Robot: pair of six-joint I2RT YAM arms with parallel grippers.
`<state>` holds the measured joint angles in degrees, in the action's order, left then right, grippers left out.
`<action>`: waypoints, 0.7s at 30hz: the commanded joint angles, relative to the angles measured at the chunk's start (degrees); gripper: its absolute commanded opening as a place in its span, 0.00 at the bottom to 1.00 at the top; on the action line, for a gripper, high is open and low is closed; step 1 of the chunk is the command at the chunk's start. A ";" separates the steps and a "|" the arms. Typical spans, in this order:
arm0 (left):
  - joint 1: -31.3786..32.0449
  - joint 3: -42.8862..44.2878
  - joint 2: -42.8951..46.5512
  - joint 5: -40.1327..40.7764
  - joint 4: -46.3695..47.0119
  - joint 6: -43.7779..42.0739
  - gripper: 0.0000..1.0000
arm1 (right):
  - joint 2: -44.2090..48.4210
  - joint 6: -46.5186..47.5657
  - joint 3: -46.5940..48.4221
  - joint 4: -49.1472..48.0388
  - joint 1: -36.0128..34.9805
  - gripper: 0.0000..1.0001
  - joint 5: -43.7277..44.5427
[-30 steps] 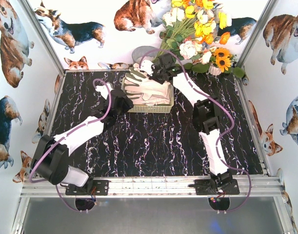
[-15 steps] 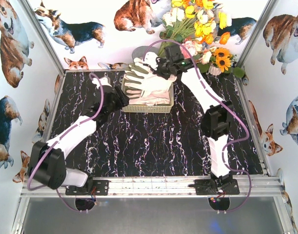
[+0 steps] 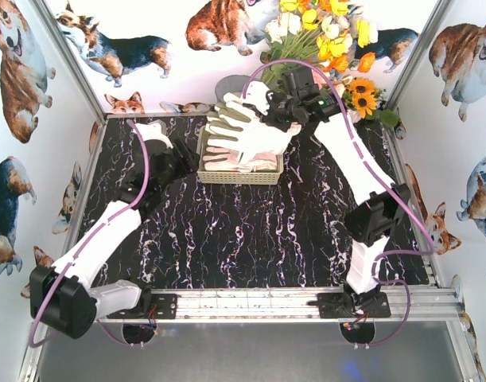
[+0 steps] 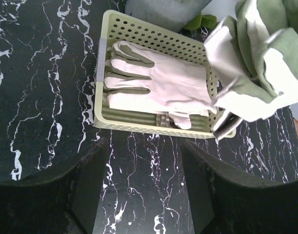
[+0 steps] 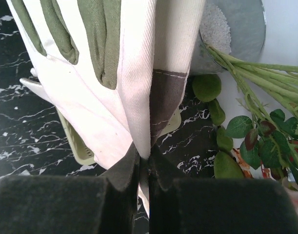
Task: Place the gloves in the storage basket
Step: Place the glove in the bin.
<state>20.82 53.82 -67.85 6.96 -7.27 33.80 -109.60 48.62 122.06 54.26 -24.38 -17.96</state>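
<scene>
- Grip: right gripper (image 5: 144, 170) has its jaws clamped on the gloves (image 5: 134, 73), pads pinched on a fabric edge with no gap showing.
- Gloves hang as a bunch (more than one; I can't tell the count), cream with green-grey patches, fingers fanning left in the top view.
- Bunch is lifted over the right half of the basket (image 3: 241, 177), clear of the table (image 3: 250, 239). Left wrist view puts its lower edge close to the right rim; contact unclear.
- Basket sits at the far middle of the table, long side facing me.
- Flat glove (image 4: 158, 83) lies inside the basket, fingers toward the left end, more fabric underneath.
- Left gripper (image 3: 183, 159): jaws apart, nothing between them. It hovers over the table just beside the basket's left end, fingers (image 4: 85, 185) pointed toward the basket.
- Pot (image 5: 236, 29) stands just behind the basket (white granules inside), flowers (image 3: 322, 40) to its right.
</scene>
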 commanded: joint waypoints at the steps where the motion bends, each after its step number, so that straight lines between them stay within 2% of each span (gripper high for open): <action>1: -0.82 -0.03 2.86 2.16 -2.31 -0.65 0.56 | 5.23 -0.24 -0.33 2.80 -1.68 0.00 -0.85; 7: -0.80 -2.34 5.78 2.84 -3.16 0.17 0.57 | 6.30 -1.17 -2.44 7.34 -3.49 0.00 0.46; 11: -0.84 -3.26 6.86 3.22 -3.94 0.26 0.57 | 5.47 -0.51 -4.18 6.71 -3.89 0.00 2.04; 21: -0.84 -4.23 7.89 3.72 -4.81 0.11 0.57 | -3.22 4.11 1.40 5.88 -4.45 0.00 7.74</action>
<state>20.69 50.22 -61.21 9.93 -11.90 33.82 -110.24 50.54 119.50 62.81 -28.51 -12.91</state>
